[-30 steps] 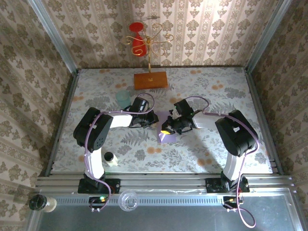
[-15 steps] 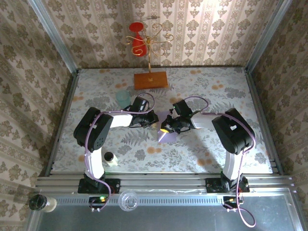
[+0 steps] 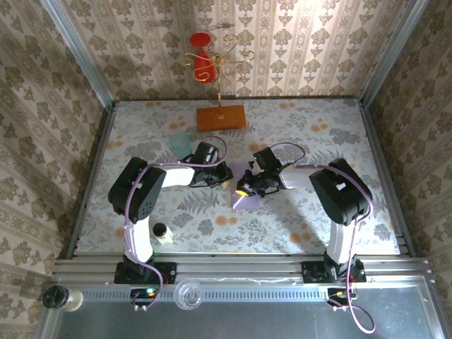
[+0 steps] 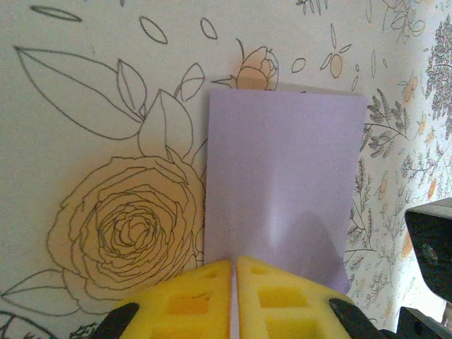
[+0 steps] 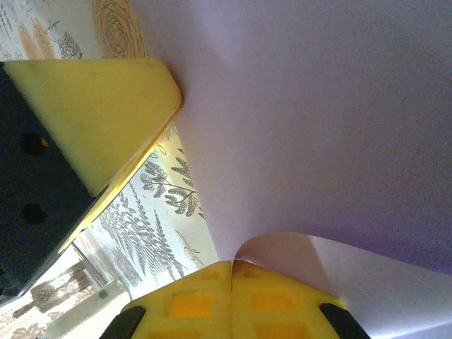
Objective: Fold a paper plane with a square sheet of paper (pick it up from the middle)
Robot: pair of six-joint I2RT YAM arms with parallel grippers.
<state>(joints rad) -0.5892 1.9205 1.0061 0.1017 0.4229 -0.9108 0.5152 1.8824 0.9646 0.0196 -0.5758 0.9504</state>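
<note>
My left end effector [image 4: 234, 265] is clenched on the edge of the square sheet of paper [image 4: 282, 176], which lies on the worktop on the near side of the wooden board [image 3: 221, 117]. My right end effector [image 5: 232, 267] grasps a curled-up portion and has crept inward, so a fold is forming.

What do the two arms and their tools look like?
The left arm and right arm have black joint housings and white links, each with a pale purple cable. The left tool and right tool have yellow pads with square recesses.
</note>
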